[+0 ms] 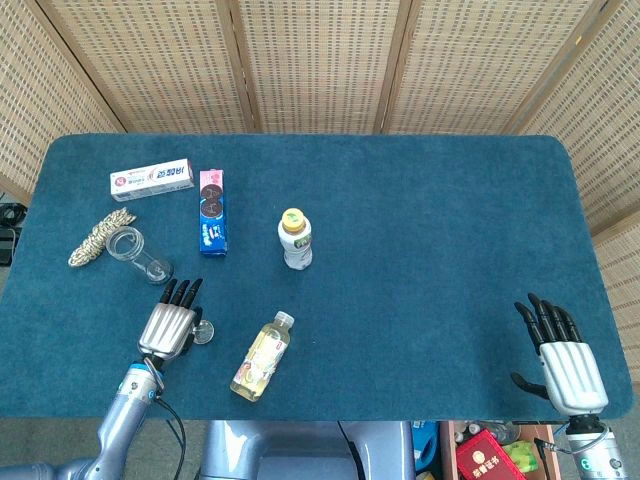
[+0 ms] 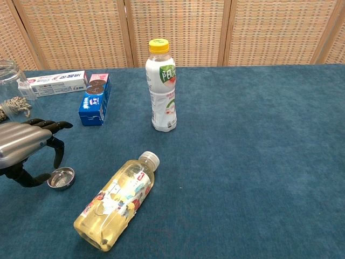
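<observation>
Two bottles. One stands upright near the middle of the table, white label, yellow cap (image 1: 294,238). The other, the lying bottle (image 1: 262,356), holds pale yellow liquid and rests on its side nearer the front edge, white cap pointing toward the standing one.

One small metal lid (image 2: 61,178), round, lying open side up on the cloth, left of the lying bottle. In the head view a small part of it is covered by the left hand.

One glass jar (image 1: 137,254), clear, without its lid, left of centre and behind the left hand.

One coil of rope (image 1: 94,237), touching or just beside the jar on its far left.

One toothpaste box (image 1: 151,180), white, at the back left. One biscuit box (image 1: 212,211), blue and pink, just to its right, long side running front to back.

Two hands. The left hand (image 2: 24,148) hovers over the lid with fingers curved downward and apart, fingertips around the lid; it grasps nothing, and whether a fingertip touches the lid I cannot tell. The right hand (image 1: 562,357) lies near the front right corner of the table (image 1: 450,230), released, fingers spread, holding nothing.

Open room: the whole right half of the blue cloth, from the standing bottle across to the right hand. All seven items sit in the left half, the rope closest to the left edge, the lying bottle closest to the front edge.
</observation>
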### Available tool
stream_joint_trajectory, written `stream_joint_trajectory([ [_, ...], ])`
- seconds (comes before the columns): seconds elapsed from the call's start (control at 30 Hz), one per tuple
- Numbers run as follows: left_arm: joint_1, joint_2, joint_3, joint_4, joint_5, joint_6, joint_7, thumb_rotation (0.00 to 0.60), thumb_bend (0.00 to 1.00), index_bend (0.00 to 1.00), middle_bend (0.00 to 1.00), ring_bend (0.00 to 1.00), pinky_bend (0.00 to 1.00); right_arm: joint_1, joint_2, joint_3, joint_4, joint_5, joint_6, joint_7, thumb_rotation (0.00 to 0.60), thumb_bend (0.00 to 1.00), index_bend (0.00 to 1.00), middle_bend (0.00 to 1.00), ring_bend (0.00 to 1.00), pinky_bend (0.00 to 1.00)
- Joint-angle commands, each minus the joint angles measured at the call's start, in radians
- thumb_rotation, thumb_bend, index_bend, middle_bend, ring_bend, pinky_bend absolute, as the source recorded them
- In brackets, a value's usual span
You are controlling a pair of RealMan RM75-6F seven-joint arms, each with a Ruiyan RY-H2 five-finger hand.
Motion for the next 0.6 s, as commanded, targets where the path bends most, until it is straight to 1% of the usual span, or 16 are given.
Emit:
stream_joint_trajectory([
  [0.03,-0.002,-0.004,0.0,0.003,-0.003,0.001,0.001,0.6,0.39,0.51,0.0,0.0,0.0,0.0,0.0,0.0,0.0,0.0,0.0,0.001,0.6,0.0,0.08,0.0,0.0,0.13],
  [0.6,-0.017,-0.04,0.002,0.039,-0.014,0.008,0.004,0.6,0.4,0.52,0.0,0.0,0.0,0.0,0.003,-0.003,-0.003,-0.006,0.001,0.006,0.6,0.0,0.08,0.0,0.0,0.12],
])
